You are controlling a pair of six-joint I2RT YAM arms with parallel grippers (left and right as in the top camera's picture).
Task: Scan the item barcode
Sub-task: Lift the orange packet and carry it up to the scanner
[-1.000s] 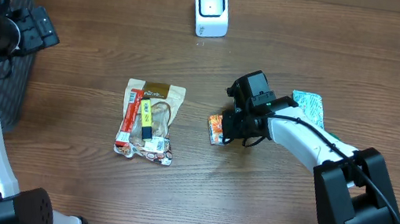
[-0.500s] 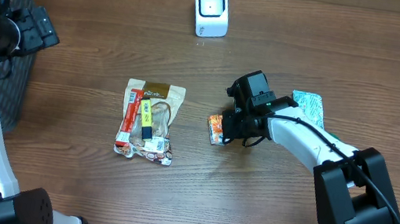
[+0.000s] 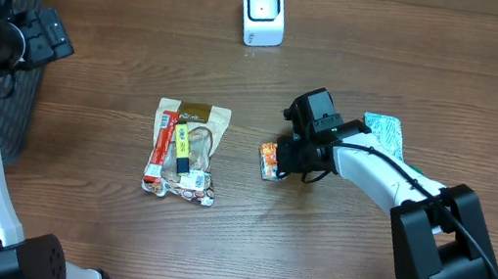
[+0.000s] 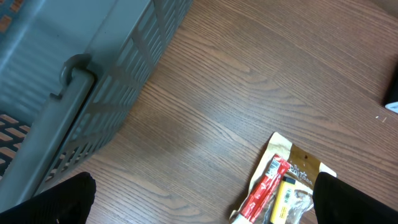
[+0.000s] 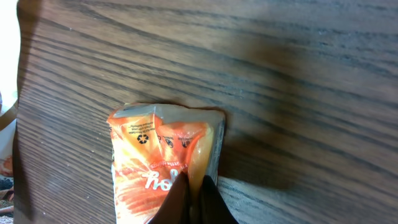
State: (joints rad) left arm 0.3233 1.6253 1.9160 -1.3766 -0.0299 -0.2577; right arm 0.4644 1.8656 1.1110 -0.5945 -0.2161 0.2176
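- Your right gripper (image 5: 193,200) is closed tight on the packet (image 5: 163,163). It pinches one edge, so most of the wrapper is free to be turned towards a reader.
- The packet lies near the middle of the worktop (image 3: 96,235), just left of the right wrist. It looks to be resting on the wood; I can't tell whether any part is lifted.
- The packet is small, orange and crinkled, with white script lettering, a recycling mark in one corner and a silvery sealed strip along one side. No barcode shows on the face you can see. I'd judge it is on the underside or under the fingers, so expect to flip it.
- The wrapper looks thin and slippery, so an edge pinch may let it droop or twist when raised.
- To the left, well apart, a clear bag (image 3: 186,150) with red and yellow items on top lies flat, out of the way.
- A teal pouch (image 3: 386,132) sits behind the right arm, partly hidden by it.
- Your left gripper (image 4: 199,208) is spread wide and holds nothing. It hangs beside the basket (image 4: 124,56) at the left edge, clear of the work.
- Farthest off, the white scanner (image 3: 263,11) stands upright at the back edge, beyond the packet and with open wood between them.
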